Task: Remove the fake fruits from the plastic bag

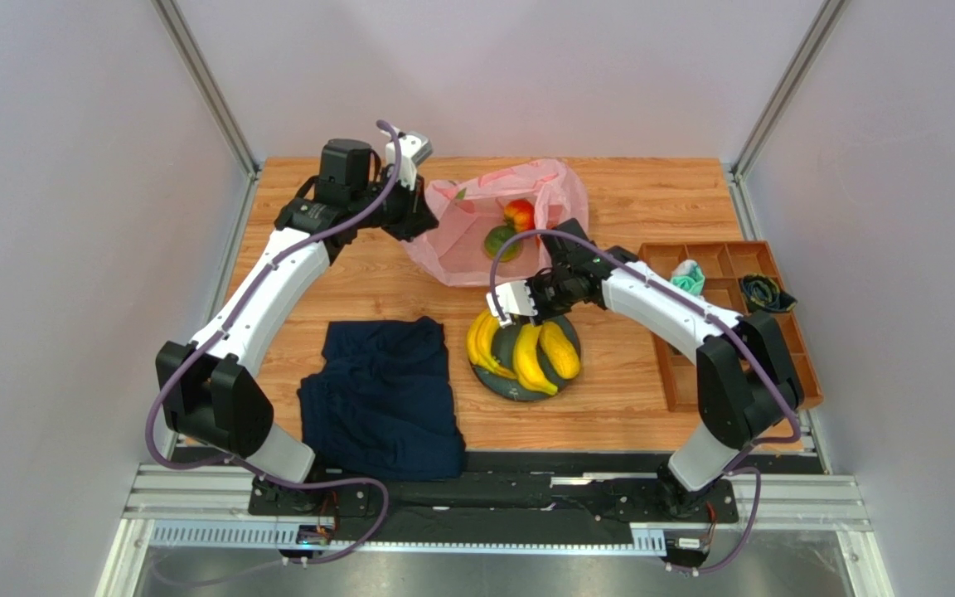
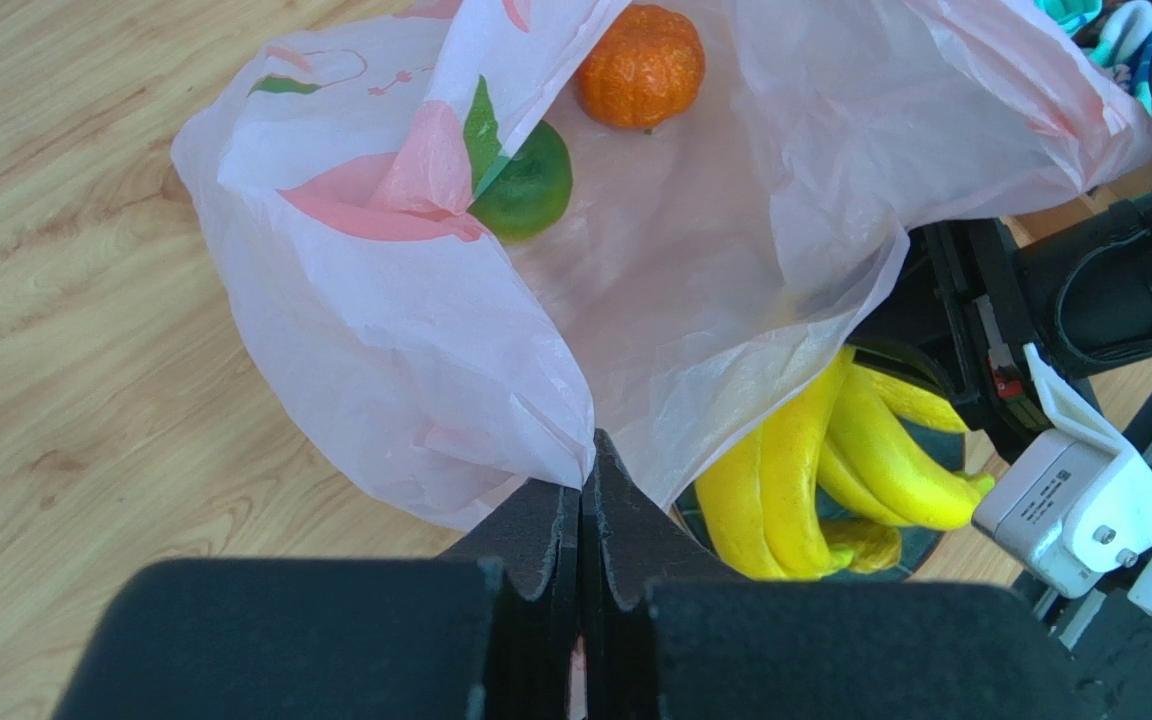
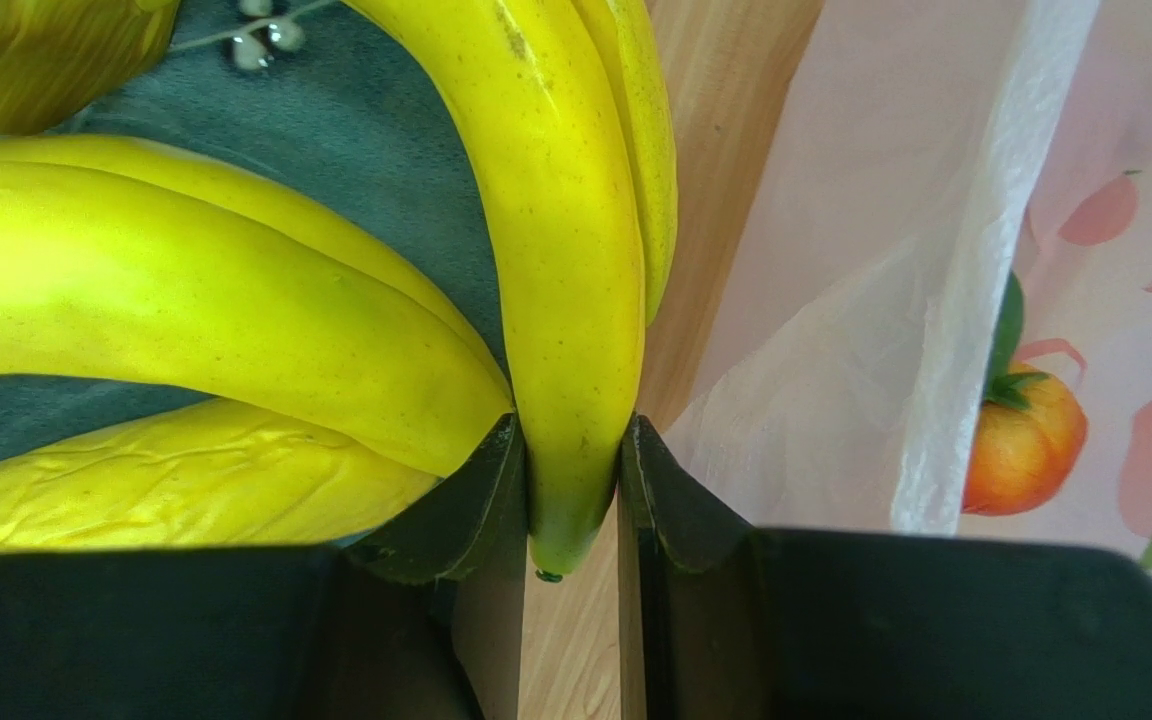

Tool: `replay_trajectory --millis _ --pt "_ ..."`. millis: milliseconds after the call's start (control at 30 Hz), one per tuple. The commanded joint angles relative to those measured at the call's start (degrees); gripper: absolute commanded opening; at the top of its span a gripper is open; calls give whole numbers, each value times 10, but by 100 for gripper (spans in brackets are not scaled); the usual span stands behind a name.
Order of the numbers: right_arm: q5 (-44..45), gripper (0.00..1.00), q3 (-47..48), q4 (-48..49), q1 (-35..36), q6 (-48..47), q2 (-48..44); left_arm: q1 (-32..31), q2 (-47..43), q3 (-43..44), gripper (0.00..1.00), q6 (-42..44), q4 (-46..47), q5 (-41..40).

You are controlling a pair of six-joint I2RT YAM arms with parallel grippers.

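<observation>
Overhead and wrist views, as I see them from the remote station. The wooden table (image 1: 645, 199) carries everything. Largest on it is the plastic bag (image 1: 470, 255), pink and translucent, lying at the far middle with its mouth toward the right arm. The left gripper (image 2: 587, 488) is fully closed, its two fingers pressed together on a pinch of the bag's left edge. A dark navy cloth (image 1: 383, 398) lies folded at the near left, well apart from the bag. A wooden compartment tray (image 1: 694, 373) sits at the right edge.

The dark grey plate (image 1: 508, 388) stands between cloth and tray, just in front of the bag. On it lies the yellow banana bunch (image 1: 522, 351), beside a wrinkled yellow piece (image 3: 132, 480). The right gripper (image 3: 569, 488) is partly closed, its fingers clamped on either side of the tip of one banana. From these views I cannot tell whether the bunch rests fully on the plate.

Three fake fruits are inside the bag: an orange one (image 2: 641, 65), a red-orange one and a green one (image 2: 530, 183), the latter partly under a fold of plastic.
</observation>
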Motion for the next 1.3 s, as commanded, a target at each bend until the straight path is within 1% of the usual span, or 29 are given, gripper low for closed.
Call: replay_trajectory --millis 0,33,67,133,167,200,233,267,433,467,500,600,667,700,767,800,833,867,900,933,1033,1067,1167,1267 --pt "3 23 -3 -31 8 6 2 2 -17 -8 0 9 13 8" --pt "6 30 -12 -23 9 7 -1 2 -19 -11 0 10 15 8" --pt "9 44 -23 -9 9 7 -6 2 -21 -13 0 8 14 8" --pt "10 53 -48 38 9 13 -17 2 -22 -18 0 8 16 8" --pt "12 66 -52 52 10 18 -19 2 -22 -19 0 8 16 9" --pt "18 70 -55 72 12 25 -20 2 -22 -20 0 7 14 10" --pt "21 77 -53 77 14 40 -22 2 -23 -20 0 6 16 11" --pt "24 85 -49 77 15 48 -25 2 -23 -20 0 3 16 12" --pt "41 89 -25 53 13 132 -68 2 -23 -18 0 2 17 15" --pt "39 98 -28 50 14 164 -92 2 -23 -19 0 2 17 16" --pt "34 100 -32 51 15 180 -104 2 -23 -20 0 0 17 18" --pt "36 100 -38 41 14 262 -144 2 -25 -22 0 -1 19 18" --pt "36 100 -30 2 11 282 -157 2 -27 -22 0 -2 15 18" --pt "20 98 -28 -53 9 269 -174 2 -27 -22 0 0 14 18" --pt "7 93 -39 -124 1 233 -197 2 -27 -21 0 -2 12 20" --pt "4 92 -50 -131 0 206 -211 2 -27 -20 0 -1 11 20" --pt "1 92 -86 -131 1 188 -247 2 -26 -20 0 -1 9 20" --pt "-5 92 -104 -122 1 168 -265 2 -25 -20 0 1 9 19" --pt "-15 91 -128 -112 1 118 -283 2 -25 -20 0 2 8 19" --pt "-19 91 -168 -103 2 90 -315 2 -23 -19 0 1 5 18" --pt "-27 90 -232 -28 1 4 -356 2 -21 -13 0 5 1 17" --pt "-31 90 -268 11 1 -19 -361 2 -19 -12 0 6 -1 17" --pt "-58 89 -308 85 0 -72 -358 2 -19 -9 0 7 -4 15" --pt "-93 88 -300 111 1 -99 -322 2 -26 -11 0 13 -7 8"
